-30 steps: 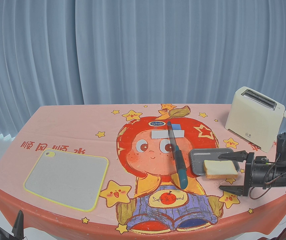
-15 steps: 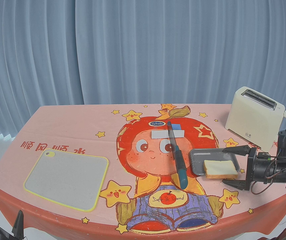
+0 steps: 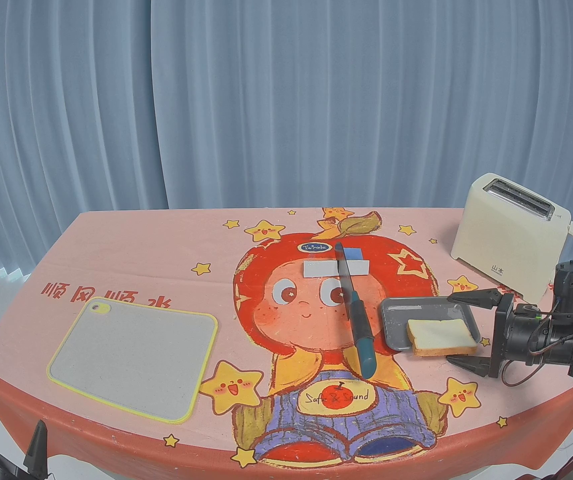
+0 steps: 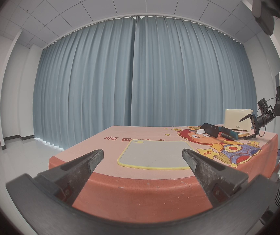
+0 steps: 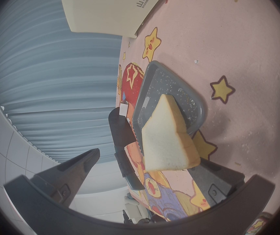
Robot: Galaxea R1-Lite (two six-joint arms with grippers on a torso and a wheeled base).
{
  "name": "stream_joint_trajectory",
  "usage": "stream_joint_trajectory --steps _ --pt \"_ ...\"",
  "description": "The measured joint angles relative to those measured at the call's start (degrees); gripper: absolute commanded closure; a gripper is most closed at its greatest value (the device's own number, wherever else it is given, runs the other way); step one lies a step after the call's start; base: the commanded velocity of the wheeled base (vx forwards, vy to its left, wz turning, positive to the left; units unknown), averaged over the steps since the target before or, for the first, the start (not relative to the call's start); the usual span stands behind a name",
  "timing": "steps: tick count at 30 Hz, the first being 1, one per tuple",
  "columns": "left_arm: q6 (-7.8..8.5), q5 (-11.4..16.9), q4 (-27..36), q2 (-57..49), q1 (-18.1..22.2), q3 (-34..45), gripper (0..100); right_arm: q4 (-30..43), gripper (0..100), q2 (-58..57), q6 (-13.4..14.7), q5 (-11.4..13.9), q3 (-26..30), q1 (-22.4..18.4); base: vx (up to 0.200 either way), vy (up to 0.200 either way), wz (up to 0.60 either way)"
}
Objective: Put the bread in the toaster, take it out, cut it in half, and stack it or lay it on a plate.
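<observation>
1. Bread: one pale slice, lying flat on the near end of the grey tray, right of centre in the head view and low in the frame
2. Right gripper: at the right edge of the frame, level with the tray; fingers spread wide, one on the far side of the slice and one on the near side, with the bread between them and nothing clamped
3. Left gripper: in the lower left corner of the frame, below the near edge of the worktop; fingers wide apart and holding nothing
4. Toaster: cream, standing at the right of the frame beyond the tray, slot upward
5. Knife: teal handle toward the near edge, just left of the tray, blade lying across a small white and blue block at mid-frame
6. Cutting board: grey with a yellow rim, flat at the lower left, well apart from the tray
</observation>
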State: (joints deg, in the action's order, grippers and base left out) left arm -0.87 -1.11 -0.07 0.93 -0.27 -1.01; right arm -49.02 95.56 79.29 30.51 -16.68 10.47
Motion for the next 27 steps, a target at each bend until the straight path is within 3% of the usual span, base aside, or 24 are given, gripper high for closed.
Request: stream_joint_trajectory --steps 8,9,27 --pt "0.0 -0.01 0.0 0.0 0.0 0.0 0 -0.02 0 0.24 0.09 0.02 -0.02 -0.11 0.0 0.0 0.0" --pt "0.0 -0.01 0.0 0.0 0.0 0.0 0 -0.02 100 0.33 0.06 0.02 -0.02 -0.11 0.0 0.0 0.0" --pt "0.0 -0.01 0.0 0.0 0.0 0.0 0 0.13 100 3.55 -0.27 -0.05 0.43 0.49 0.0 0.0 0.0"
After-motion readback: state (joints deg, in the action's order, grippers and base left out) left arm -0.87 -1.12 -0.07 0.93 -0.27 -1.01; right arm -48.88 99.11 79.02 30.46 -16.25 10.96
